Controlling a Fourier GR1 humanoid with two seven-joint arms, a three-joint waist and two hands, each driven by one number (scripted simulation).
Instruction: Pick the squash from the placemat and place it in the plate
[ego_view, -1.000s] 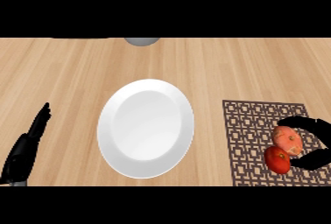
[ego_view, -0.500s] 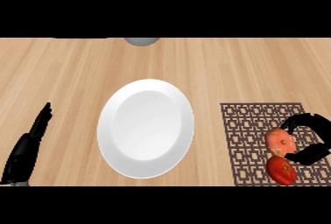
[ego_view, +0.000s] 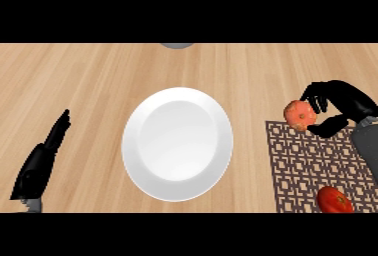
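Head view shows the squash (ego_view: 300, 114) pinched in the right robot hand (ego_view: 338, 106), now lifted off the placemat (ego_view: 317, 160) past its far edge, whereas 1 second ago it lay beside the red vegetable (ego_view: 335, 199). Next comes the carry left to the plate (ego_view: 177, 143); the left robot hand (ego_view: 46, 160) rests spread by the bench (ego_view: 111, 70) edge.

Plate (ego_view: 177, 100), placemat (ego_view: 310, 165) on wooden counter (ego_view: 96, 75)
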